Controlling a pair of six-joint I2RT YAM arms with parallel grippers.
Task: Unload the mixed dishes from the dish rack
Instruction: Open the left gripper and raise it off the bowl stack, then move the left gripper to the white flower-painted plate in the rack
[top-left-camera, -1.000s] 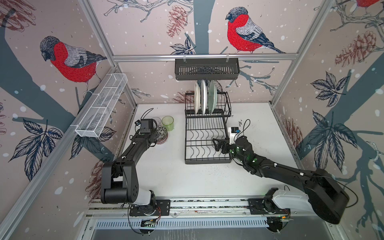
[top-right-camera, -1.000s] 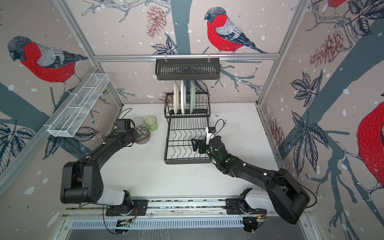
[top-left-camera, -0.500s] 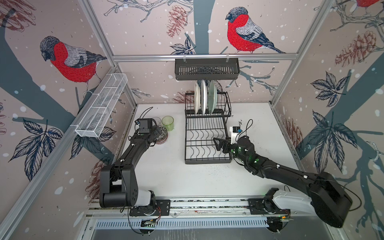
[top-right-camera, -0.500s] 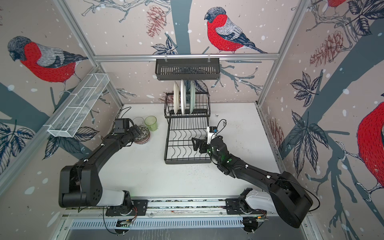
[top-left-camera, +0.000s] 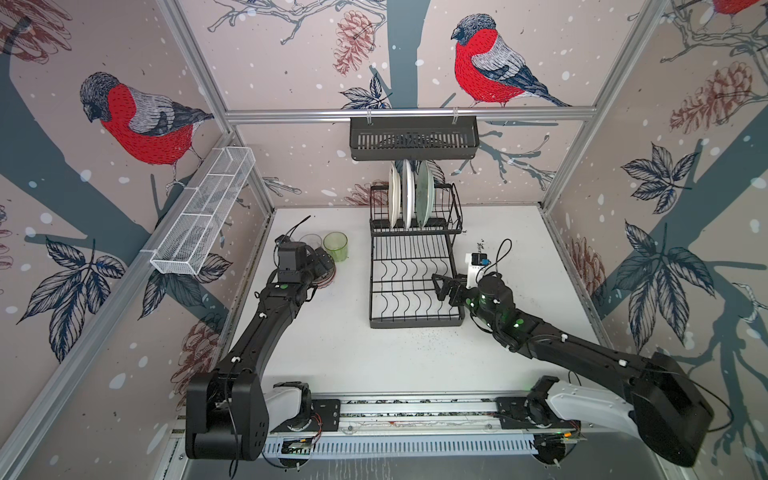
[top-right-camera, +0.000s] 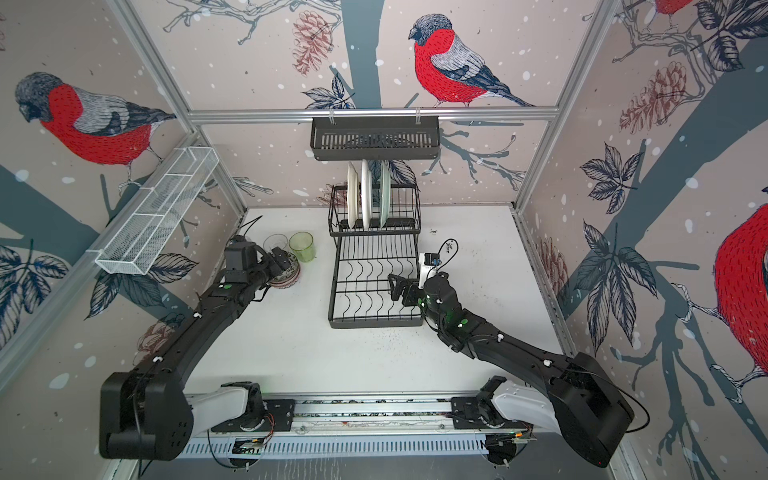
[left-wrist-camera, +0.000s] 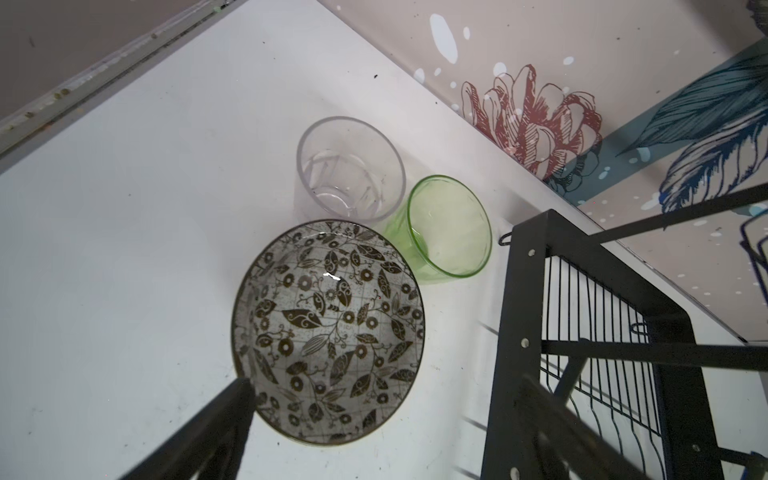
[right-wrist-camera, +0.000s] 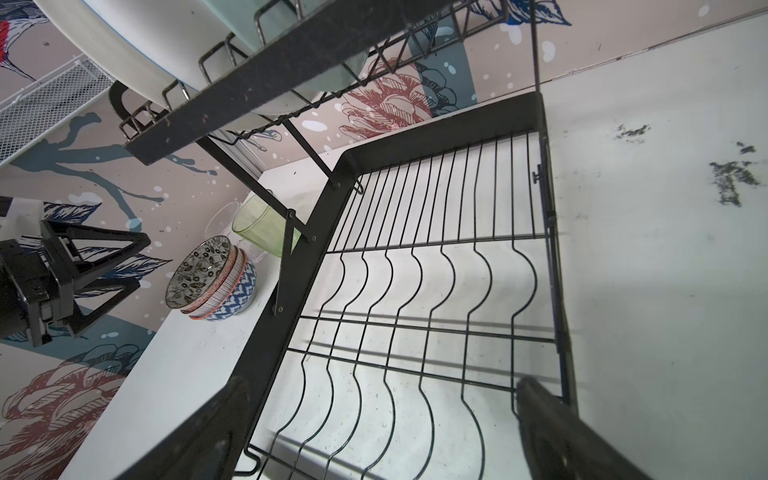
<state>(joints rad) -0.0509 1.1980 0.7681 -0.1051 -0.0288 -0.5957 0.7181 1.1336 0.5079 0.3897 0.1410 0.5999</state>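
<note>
The black wire dish rack (top-left-camera: 415, 323) stands at the middle of a white table (top-left-camera: 353, 361). On its upper level a cream plate (top-left-camera: 393, 195), a white plate (top-left-camera: 408, 195) and a pale green plate (top-left-camera: 424, 195) stand on edge. The other dishes sit on the table to the rack's left: a green glass (top-left-camera: 336, 246) just beside a clear glass (top-left-camera: 311, 240), and a stack of bowls (right-wrist-camera: 212, 282) in front of them.

The left end effector (top-left-camera: 322, 266) hovers by the bowls, jaws spread wide and gripping nothing. The right end effector (top-left-camera: 441, 286) hangs over the rack's lower wavy wires, also wide open and empty.

Wallpaper of red-breasted birds and pine cones lines the walls, framed by aluminium rails. A black slotted basket (top-left-camera: 413, 139) hangs on the back wall and a white mesh basket (top-left-camera: 203, 216) on the left wall.

In both top views the left arm partly hides the bowls. The right wrist view shows three nested bowls: black-leafed on top, red-striped in the middle, blue-and-white at the bottom. It also shows dark scuffs (right-wrist-camera: 727, 178) on the table. The left wrist view looks into the top bowl (left-wrist-camera: 328, 332).
</note>
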